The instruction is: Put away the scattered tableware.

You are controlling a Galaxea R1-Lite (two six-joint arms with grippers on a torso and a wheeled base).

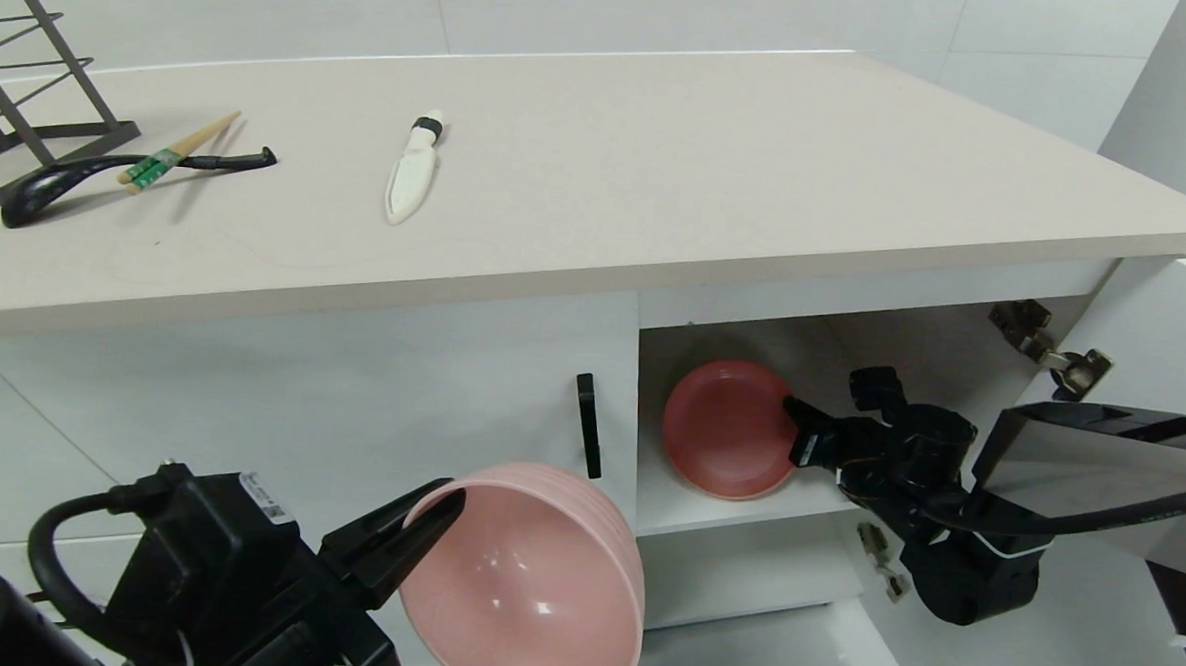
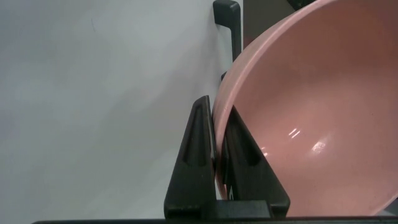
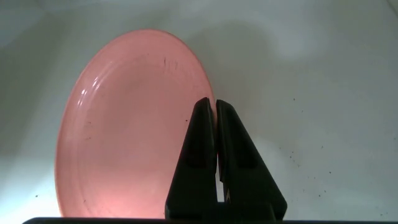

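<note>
A pink bowl [image 1: 532, 581] [image 2: 311, 112] hangs in front of the closed cabinet door, below the counter. My left gripper [image 1: 435, 511] [image 2: 214, 109] is shut on its rim, one finger inside and one outside. A red-pink plate [image 1: 724, 429] [image 3: 130, 124] lies on the shelf [image 1: 685, 507] inside the open cabinet. At the plate's right edge my right gripper [image 1: 793, 410] [image 3: 214, 102] is shut on the rim. On the counter [image 1: 661, 156] lie a black spoon [image 1: 59, 182], chopsticks [image 1: 175, 152] and a white sheathed knife [image 1: 412, 170].
A dark wire rack [image 1: 24, 78] stands at the counter's far left. The closed door carries a black handle [image 1: 587, 425] [image 2: 227, 18] just behind the bowl. Hinges [image 1: 1053, 348] of the opened right door sit above my right arm.
</note>
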